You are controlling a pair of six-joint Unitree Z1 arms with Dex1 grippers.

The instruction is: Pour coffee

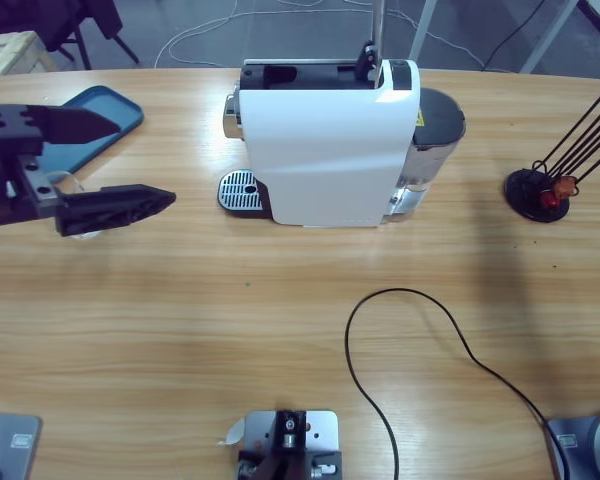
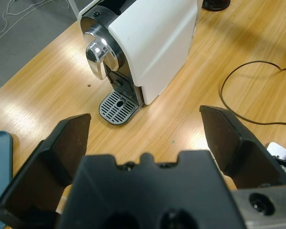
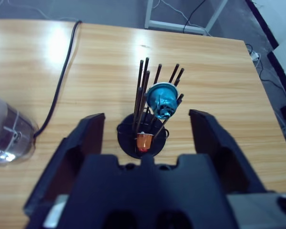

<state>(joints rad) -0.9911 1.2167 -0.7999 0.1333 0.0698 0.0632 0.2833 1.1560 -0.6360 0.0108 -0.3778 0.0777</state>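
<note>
Gaping wide and holding nothing, the left gripper (image 1: 120, 165) hovers over the left end of the wooden table (image 1: 280, 320), its two black jaws spread apart and aimed toward the coffee machine (image 1: 330, 145) at the table's middle. Beneath and between those jaws something clear and glassy (image 1: 72, 184), possibly a cup, rests on the table, though too little shows to be sure; beside it at the far left lies a blue tray (image 1: 105, 108). Right of the jaws, the machine's drip grate (image 2: 117, 107) sits bare under the chrome spout (image 2: 99, 56), with no cup on it. The right gripper (image 3: 147, 138), likewise spread and unladen, looks down on a black capsule stand (image 3: 143, 138) at the table's right end, where an orange capsule (image 3: 144, 141) sits low among the rods and a blue capsule (image 3: 161, 101) sits higher. A black cable (image 1: 420, 340) loops across the near side, and the machine's water tank (image 1: 435, 135) stands on its right. Risks, by judgement: the left jaws, closing off-centre, could tip or push a light clear vessel; carried in too far, it could strike the spout or miss the grate. The right jaws could snag the thin rods and topple the stand, spilling capsules. Brewing without a cup would flood the grate.
</note>
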